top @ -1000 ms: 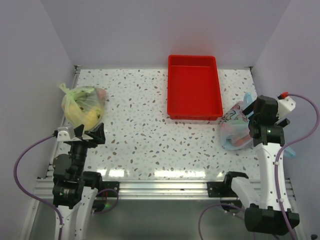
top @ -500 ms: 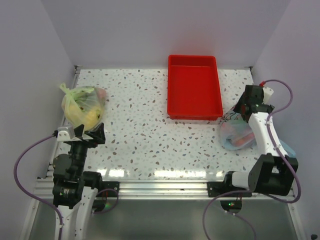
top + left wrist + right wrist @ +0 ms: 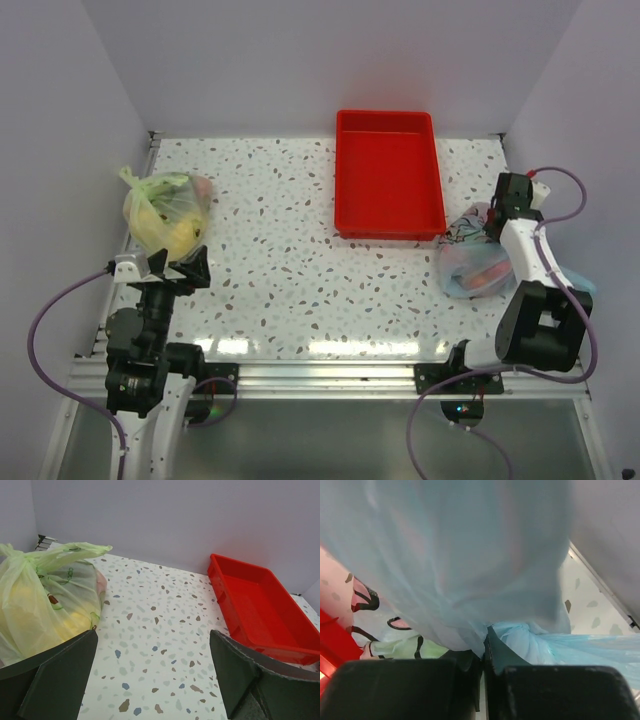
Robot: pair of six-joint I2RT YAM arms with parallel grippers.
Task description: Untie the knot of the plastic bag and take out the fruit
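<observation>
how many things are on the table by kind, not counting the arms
plastic bags: 2 (yellow-green plastic bag, light blue plastic bag)
red tray: 1
total: 3

Overhead camera covers the whole desk (image 3: 290, 290). Left wrist looks low across it. Right wrist sits against the plastic bag (image 3: 445, 555).

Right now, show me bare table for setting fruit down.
Bare: the table between the yellow-green bag and the red tray, plus the strip from tray to near edge. Crowded: the right edge, around the light blue bag and right arm.
</observation>
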